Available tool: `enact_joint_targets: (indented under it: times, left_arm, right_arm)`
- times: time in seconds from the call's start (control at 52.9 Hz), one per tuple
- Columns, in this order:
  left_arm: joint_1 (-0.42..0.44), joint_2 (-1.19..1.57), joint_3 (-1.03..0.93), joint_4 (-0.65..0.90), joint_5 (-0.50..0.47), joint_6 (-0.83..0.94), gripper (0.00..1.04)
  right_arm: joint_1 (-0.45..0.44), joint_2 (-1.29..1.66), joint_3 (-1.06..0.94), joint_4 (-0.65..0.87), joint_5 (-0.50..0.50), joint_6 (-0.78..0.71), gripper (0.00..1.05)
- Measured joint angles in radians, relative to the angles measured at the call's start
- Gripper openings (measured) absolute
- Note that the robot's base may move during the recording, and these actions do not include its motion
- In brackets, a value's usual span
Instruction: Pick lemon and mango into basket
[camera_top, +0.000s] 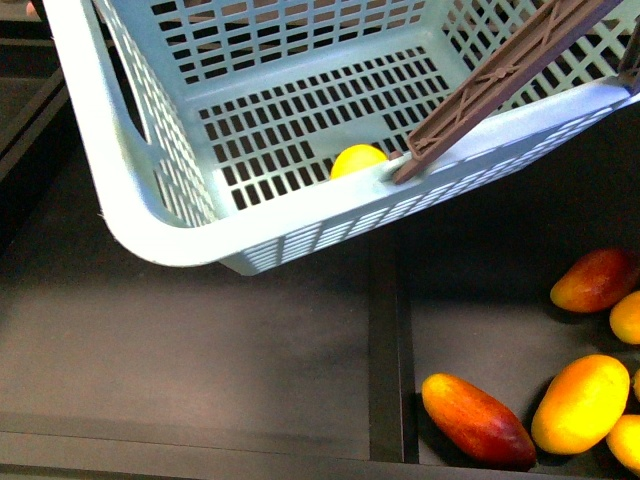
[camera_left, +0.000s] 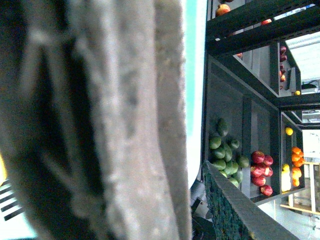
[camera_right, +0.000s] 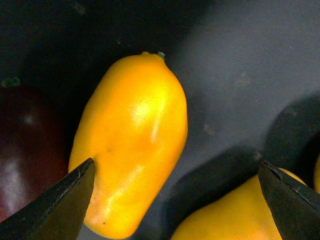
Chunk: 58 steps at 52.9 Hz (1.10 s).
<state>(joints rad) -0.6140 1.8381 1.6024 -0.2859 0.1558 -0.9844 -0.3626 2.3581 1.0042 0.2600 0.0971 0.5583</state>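
Front view — bright-yellow lemon (camera_top: 358, 160) in aqua basket (camera_top: 300, 215) | right claw (camera_right: 176, 165) spread wide, empty — over mango (camera_right: 132, 140)

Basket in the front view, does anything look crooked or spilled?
The basket looks askew: its rim runs diagonally, and the near-left corner is lowest in view. The lemon rests against the near wall, by the end of the brown handle. Nothing looks spilled or damaged.

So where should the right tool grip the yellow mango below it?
At the middle of the yellow mango, across its narrow width, coming from above. It lies flat and long; the open right tool would span that width, not its length.
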Motion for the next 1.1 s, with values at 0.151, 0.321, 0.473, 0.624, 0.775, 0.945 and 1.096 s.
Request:
enact_joint_targets:
  times: [0.151,0.321,0.473,0.624,0.775,0.945,1.096]
  left_arm:
    - [0.000,0.000,0.000,0.000,0.004,0.000,0.27]
    - [0.000,0.000,0.000,0.000,0.005,0.000,0.27]
    - [0.000,0.000,0.000,0.000,0.002,0.000,0.27]
    - [0.000,0.000,0.000,0.000,-0.002,0.000,0.27]
    - [0.000,0.000,0.000,0.000,0.000,0.000,0.27]
    - [0.000,0.000,0.000,0.000,0.003,0.000,0.27]
    - [0.000,0.000,0.000,0.000,0.002,0.000,0.27]
  right_arm:
    - [0.017,0.033,0.053,-0.013,0.000,0.007,0.96]
    - [0.034,0.073,0.114,-0.032,-0.001,0.023,0.96]
    - [0.040,0.113,0.142,-0.040,0.004,0.023,0.96]
    - [0.041,0.148,0.152,-0.043,0.010,0.021,0.96]
    - [0.039,0.155,0.156,-0.037,0.011,0.021,0.73]
    - [0.027,0.149,0.143,-0.016,-0.002,-0.002,0.56]
    - [-0.002,0.093,0.096,0.006,-0.024,-0.072,0.54]
